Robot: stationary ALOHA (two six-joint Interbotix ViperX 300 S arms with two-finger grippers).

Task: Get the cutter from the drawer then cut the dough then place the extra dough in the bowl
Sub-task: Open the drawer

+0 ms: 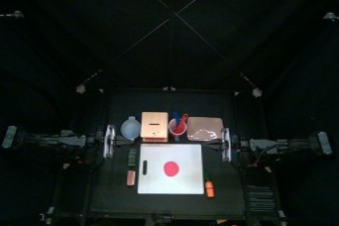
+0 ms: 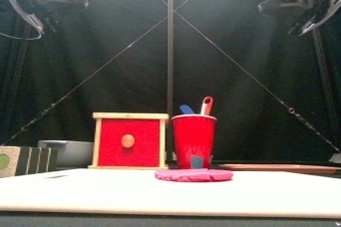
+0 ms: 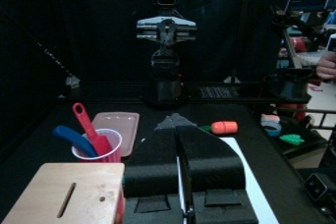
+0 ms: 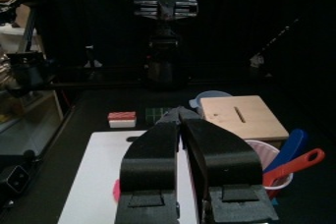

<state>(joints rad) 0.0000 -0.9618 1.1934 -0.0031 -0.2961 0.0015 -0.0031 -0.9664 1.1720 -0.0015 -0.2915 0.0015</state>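
The pale wooden box [image 1: 157, 127] stands at the back of the table, its red drawer front [image 2: 128, 141] flush with the frame. No cutter shows in any view. A flat red dough disc [image 1: 169, 168] lies on the white cutting board [image 1: 192, 156]. The blue-grey bowl [image 1: 130, 128] sits left of the box. My left gripper [image 1: 109, 141] hovers at the table's left side, and my right gripper [image 1: 228, 143] at its right side. Both are shut with nothing in them and well away from the box, as the wrist views show for the left [image 3: 179, 125] and the right [image 4: 179, 122].
A red cup [image 1: 181, 125] holding a blue and a red toy knife stands right of the box, with the pink tray [image 1: 207, 129] beyond it. A small red-and-white toy [image 1: 131, 177] lies left of the board and an orange toy [image 1: 209, 187] at its right front corner.
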